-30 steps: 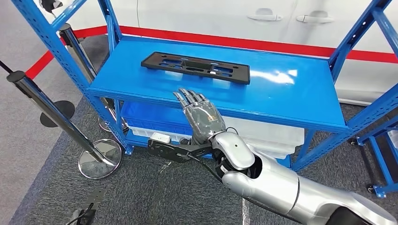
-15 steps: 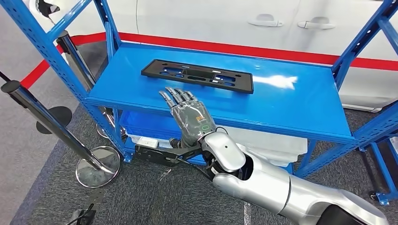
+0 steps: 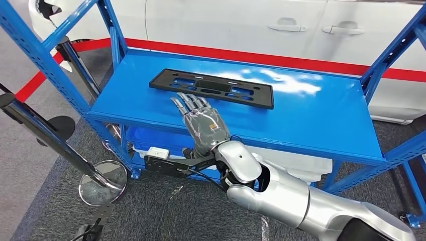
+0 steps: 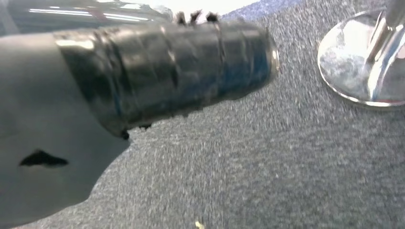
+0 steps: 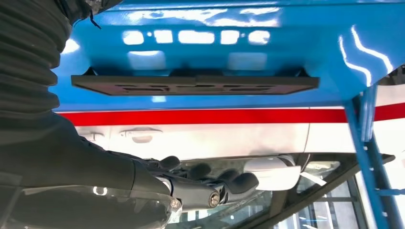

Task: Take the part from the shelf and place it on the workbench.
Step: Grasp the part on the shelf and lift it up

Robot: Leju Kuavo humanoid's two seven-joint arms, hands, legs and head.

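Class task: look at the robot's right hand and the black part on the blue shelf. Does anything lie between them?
Nothing visible does. The right hand is raised above the blue shelf, near its front edge. The black part lies flat just beyond the fingertips, with bare shelf around it.

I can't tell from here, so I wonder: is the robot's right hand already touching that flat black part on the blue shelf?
Apart. In the head view, the right hand stretches its fingers toward the black part, with a strip of bare blue shelf showing between fingertips and part.

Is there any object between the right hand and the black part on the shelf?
No. In the head view, the right hand is just short of the black part, with bare blue shelf between them.
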